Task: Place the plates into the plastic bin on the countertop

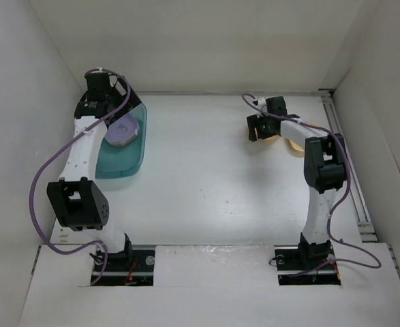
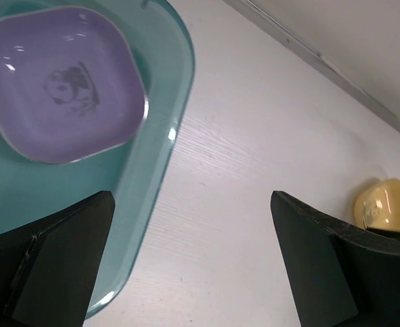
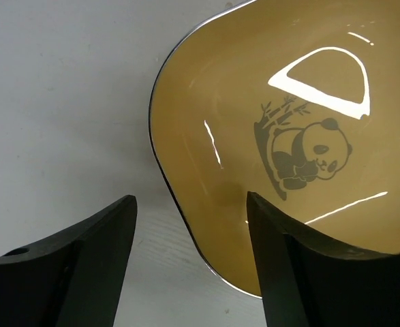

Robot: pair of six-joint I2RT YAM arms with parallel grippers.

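Note:
The teal plastic bin point(image 1: 121, 160) sits at the back left of the white countertop point(image 1: 206, 177). A purple plate point(image 1: 123, 131) with a dark panda mark lies inside it, and both show in the left wrist view, the plate point(image 2: 63, 82) and the bin's rim point(image 2: 169, 133). My left gripper point(image 2: 193, 262) is open and empty, above the bin's right wall. My right gripper point(image 3: 189, 262) is open and straddles the rim of a yellow plate point(image 3: 274, 129): one finger over the dish, the other over the table. In the top view this plate point(image 1: 291, 141) lies at the back right, partly hidden by the right arm. Another yellow plate is visible to its right, partly under the right arm.
White walls enclose the countertop on the left, back and right. A metal rail point(image 1: 346, 163) runs along the right wall. The yellow plate at my right gripper also appears far off in the left wrist view point(image 2: 380, 204). Purple cables hang from both arms.

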